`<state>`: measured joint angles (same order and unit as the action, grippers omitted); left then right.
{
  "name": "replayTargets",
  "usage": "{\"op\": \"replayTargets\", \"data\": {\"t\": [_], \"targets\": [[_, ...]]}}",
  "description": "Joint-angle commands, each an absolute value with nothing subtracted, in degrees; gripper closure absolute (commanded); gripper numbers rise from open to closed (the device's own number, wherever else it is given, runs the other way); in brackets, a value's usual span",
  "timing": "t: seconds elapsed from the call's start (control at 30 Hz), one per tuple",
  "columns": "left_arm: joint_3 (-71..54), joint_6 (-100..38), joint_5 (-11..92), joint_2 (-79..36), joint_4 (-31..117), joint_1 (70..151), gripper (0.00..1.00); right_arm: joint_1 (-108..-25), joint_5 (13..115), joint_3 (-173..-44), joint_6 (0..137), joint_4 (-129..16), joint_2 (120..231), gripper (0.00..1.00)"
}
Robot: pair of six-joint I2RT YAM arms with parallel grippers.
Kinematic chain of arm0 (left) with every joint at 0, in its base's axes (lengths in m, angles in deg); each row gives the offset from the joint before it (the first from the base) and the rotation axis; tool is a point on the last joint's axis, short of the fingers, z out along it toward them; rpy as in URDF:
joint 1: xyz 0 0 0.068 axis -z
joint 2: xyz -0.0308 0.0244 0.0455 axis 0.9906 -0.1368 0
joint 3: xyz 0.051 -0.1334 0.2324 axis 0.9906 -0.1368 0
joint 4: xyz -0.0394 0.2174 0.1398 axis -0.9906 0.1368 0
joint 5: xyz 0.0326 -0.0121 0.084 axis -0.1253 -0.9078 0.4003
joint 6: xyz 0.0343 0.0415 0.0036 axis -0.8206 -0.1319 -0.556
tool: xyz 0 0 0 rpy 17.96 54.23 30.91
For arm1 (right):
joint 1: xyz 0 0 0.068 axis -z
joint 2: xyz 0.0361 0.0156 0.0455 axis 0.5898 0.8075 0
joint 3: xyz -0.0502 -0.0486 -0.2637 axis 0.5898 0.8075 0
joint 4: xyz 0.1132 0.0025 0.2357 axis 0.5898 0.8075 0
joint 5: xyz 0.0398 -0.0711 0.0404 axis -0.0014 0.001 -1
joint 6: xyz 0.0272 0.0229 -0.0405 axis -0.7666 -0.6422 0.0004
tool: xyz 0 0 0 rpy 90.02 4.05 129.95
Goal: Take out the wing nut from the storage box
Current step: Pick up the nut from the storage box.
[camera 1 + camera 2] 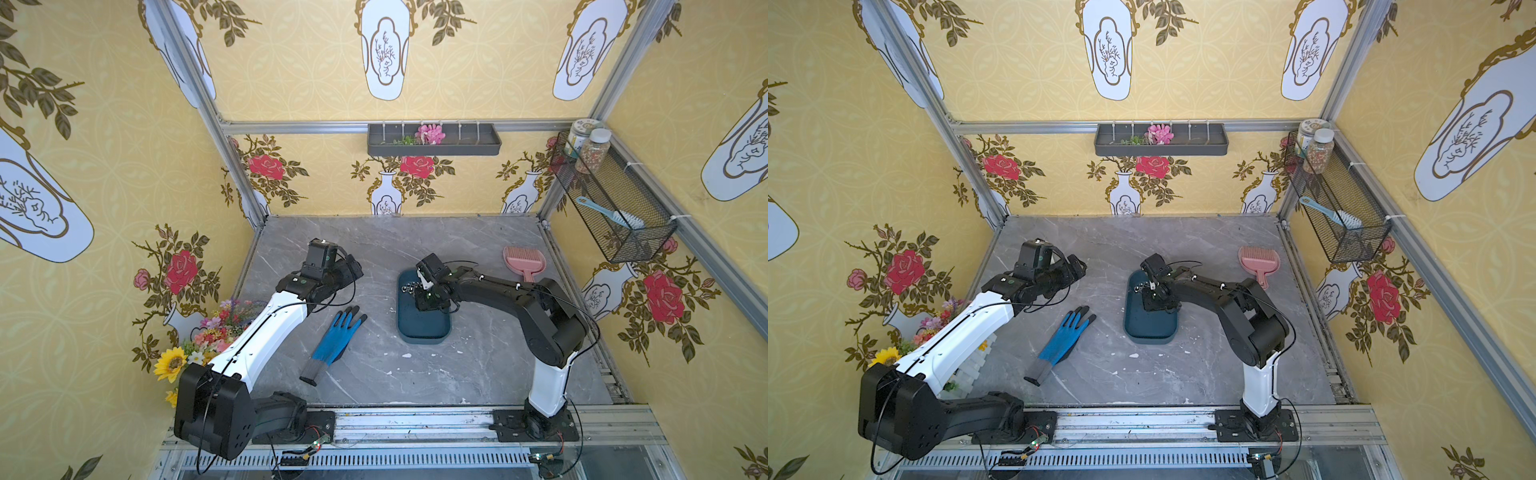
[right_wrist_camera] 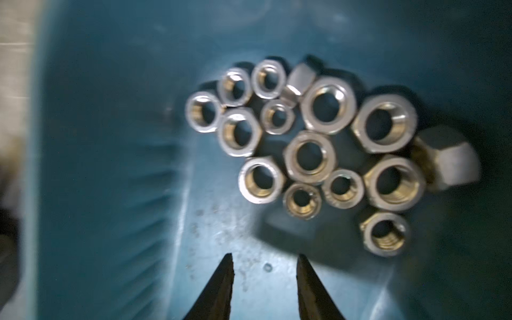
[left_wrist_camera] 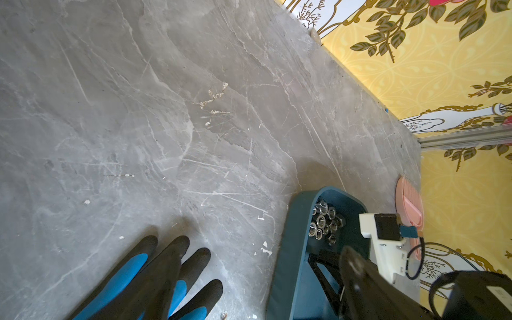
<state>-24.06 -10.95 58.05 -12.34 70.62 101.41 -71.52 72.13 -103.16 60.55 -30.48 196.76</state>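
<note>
The storage box (image 1: 424,332), a dark teal tray, lies near the table's middle in both top views. Several silver hex nuts (image 2: 304,144) are clustered at its far end (image 3: 324,221). Among them I see no wing nut; it is hidden or out of view. My right gripper (image 2: 266,256) points down inside the box (image 2: 110,138), just short of the nuts. Its jaws stand a little apart over bare tray floor, with nothing between them. My left gripper (image 1: 351,266) hovers over the table left of the box, holding nothing; its fingers are wide apart in the left wrist view.
A blue and black glove (image 1: 336,340) lies between the arms. A pink slotted scoop (image 1: 521,259) sits at the far right of the table. A black mesh basket (image 1: 615,203) hangs on the right wall. Artificial flowers (image 1: 208,336) stand by the left arm.
</note>
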Motion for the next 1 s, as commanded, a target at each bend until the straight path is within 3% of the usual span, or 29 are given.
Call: {"op": "replayTargets", "data": {"t": [0.0, 0.43, 0.83, 0.97], "targets": [[-24.36, -11.62, 57.13, -12.56, 69.7, 101.25, 0.08, -71.63, 77.04, -104.37, 60.64, -28.28, 197.9, 0.61], [-24.74, -11.79, 57.04, -12.71, 69.52, 101.12, 0.08, -72.61, 81.41, -107.65, 62.14, -29.96, 202.15, 0.63], [-24.91, -11.6, 56.44, -13.38, 69.27, 101.04, 0.08, -72.88, 82.11, -106.19, 62.64, -31.82, 202.12, 0.76], [-24.93, -11.49, 56.08, -13.37, 69.34, 101.04, 0.08, -72.96, 81.89, -105.76, 63.0, -32.77, 201.75, 0.71]]}}
